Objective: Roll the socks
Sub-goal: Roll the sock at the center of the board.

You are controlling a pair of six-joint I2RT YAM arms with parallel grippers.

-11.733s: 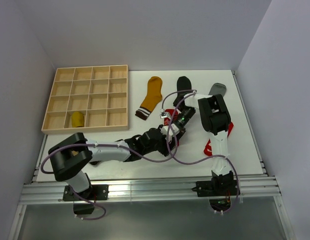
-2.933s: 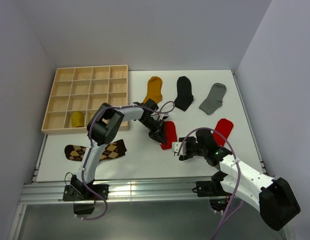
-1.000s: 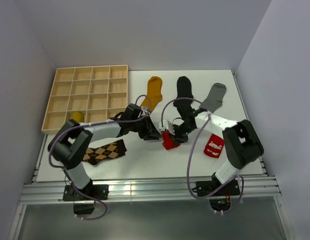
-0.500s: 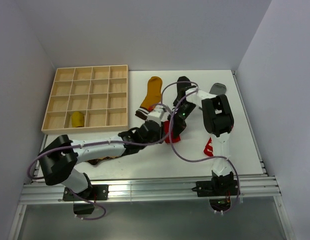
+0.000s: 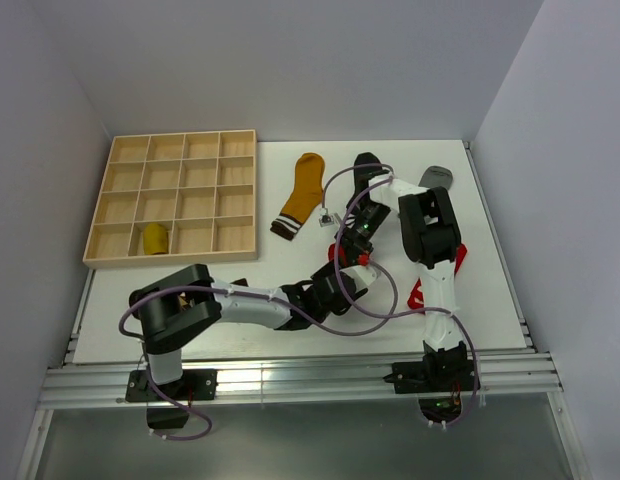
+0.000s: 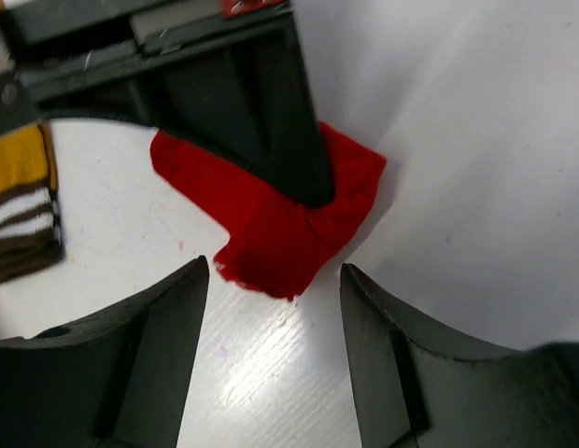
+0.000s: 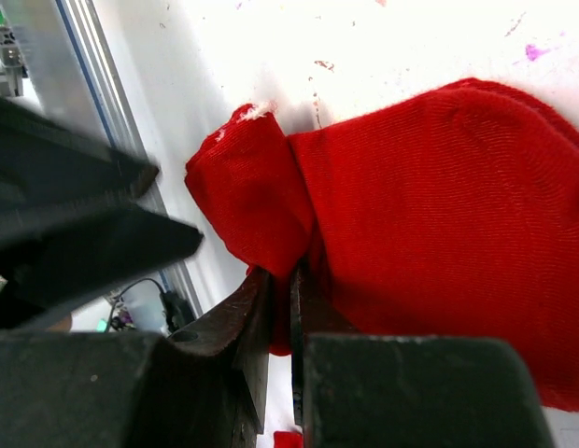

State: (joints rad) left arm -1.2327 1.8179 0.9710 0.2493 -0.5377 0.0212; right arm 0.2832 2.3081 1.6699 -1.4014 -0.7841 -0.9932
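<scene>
A red sock [image 6: 280, 229] lies folded on the white table, and my right gripper [image 7: 285, 275] is shut on its folded edge. The right gripper's dark fingers [image 6: 271, 121] press down on the fabric from above. My left gripper [image 6: 275, 271] stands open just short of the sock's near corner, with nothing between its jaws. From above, the left gripper [image 5: 340, 282] sits just in front of the right gripper [image 5: 353, 250]. A second red sock [image 5: 418, 292] lies partly under the right arm. Flat mustard [image 5: 302, 193], black [image 5: 365, 163] and grey [image 5: 436, 177] socks lie further back.
A wooden grid tray [image 5: 175, 160] stands at the back left with a rolled mustard bundle [image 5: 153, 238] in one near compartment. Both arms and their purple cables cross the middle of the table. The mustard sock's striped cuff [image 6: 19, 210] lies left of the red sock.
My left gripper has come down a little and is still partly open. The right gripper stays shut on the red sock.
</scene>
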